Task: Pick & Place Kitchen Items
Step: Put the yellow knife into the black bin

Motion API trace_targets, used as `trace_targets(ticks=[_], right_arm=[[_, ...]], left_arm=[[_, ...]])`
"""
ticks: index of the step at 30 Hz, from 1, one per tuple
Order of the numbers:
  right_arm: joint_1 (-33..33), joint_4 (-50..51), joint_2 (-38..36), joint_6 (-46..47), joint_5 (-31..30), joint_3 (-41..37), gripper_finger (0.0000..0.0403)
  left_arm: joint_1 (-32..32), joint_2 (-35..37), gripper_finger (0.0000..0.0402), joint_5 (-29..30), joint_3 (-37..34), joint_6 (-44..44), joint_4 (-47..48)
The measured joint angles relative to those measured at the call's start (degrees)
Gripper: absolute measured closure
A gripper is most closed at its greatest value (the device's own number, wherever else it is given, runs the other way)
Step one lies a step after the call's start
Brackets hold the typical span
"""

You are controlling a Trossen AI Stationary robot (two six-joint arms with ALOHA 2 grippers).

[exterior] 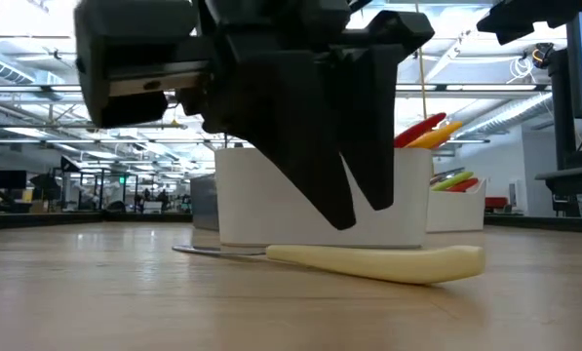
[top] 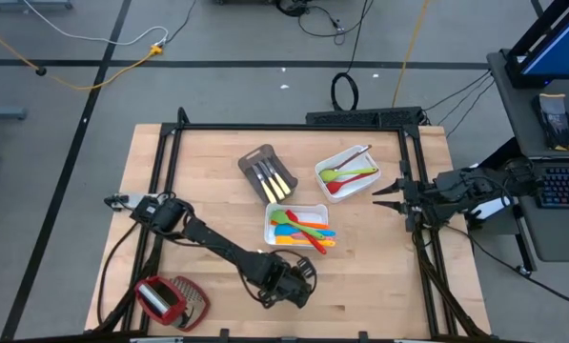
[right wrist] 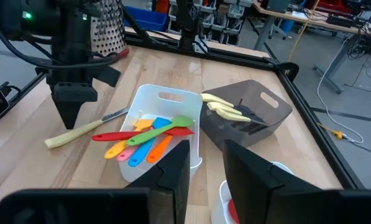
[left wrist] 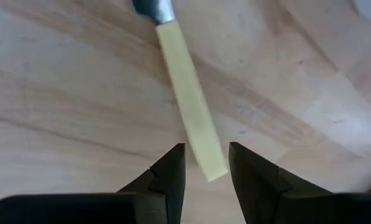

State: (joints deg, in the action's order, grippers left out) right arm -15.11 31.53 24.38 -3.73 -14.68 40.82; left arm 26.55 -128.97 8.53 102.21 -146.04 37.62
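Note:
A pale-handled metal knife lies flat on the wooden table, in front of the white tray of spatulas. My left gripper hangs open just above the free end of the knife's handle, one finger on each side, without touching it. The low view shows its fingertips clear of the handle. My right gripper waits open at the table's right edge, with nothing between its fingers. More pale-handled knives lie in the grey-brown tray. Red and green spoons fill the far white tray.
A red-and-silver grater lies at the near left corner. A black frame rail runs round the table. Bare wood lies to the left of the trays and along the near edge.

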Motion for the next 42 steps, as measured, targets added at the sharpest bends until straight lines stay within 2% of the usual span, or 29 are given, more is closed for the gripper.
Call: trace_targets(ticks=[11, 15, 20, 29, 36, 39, 42], right_arm=[[0.0, 0.0, 0.0, 0.0, 0.0, 0.0, 0.0314], [0.0, 0.0, 0.0, 0.0, 0.0, 0.0, 0.0314], [0.0, 0.0, 0.0, 0.0, 0.0, 0.0, 0.0314], [0.0, 0.0, -0.1, -0.2, 0.0, 0.0, 0.0314], [0.0, 0.0, -0.1, -0.2, 0.0, 0.0, 0.0314], [0.0, 0.0, -0.1, -0.2, 0.0, 0.0, 0.0314], [0.0, 0.0, -0.1, -0.2, 0.0, 0.0, 0.0314]], left_arm=[[-0.7, 0.0, 0.0277, -0.2, -0.4, 0.2, 1.1], [-1.1, -0.1, 0.0277, -2.8, -0.7, 0.0, 1.0], [-1.4, -1.1, 0.0277, -3.2, -0.7, -0.1, 0.5], [-1.7, -5.7, 0.0277, -5.6, -0.4, -0.1, -8.2], [-1.4, -5.9, 0.0278, -8.8, -0.5, -0.2, -5.2], [-1.0, -5.9, 0.0288, -9.8, -0.5, -0.2, -4.2], [-0.7, -5.9, 0.0315, -10.1, -0.5, -0.2, -3.4]])
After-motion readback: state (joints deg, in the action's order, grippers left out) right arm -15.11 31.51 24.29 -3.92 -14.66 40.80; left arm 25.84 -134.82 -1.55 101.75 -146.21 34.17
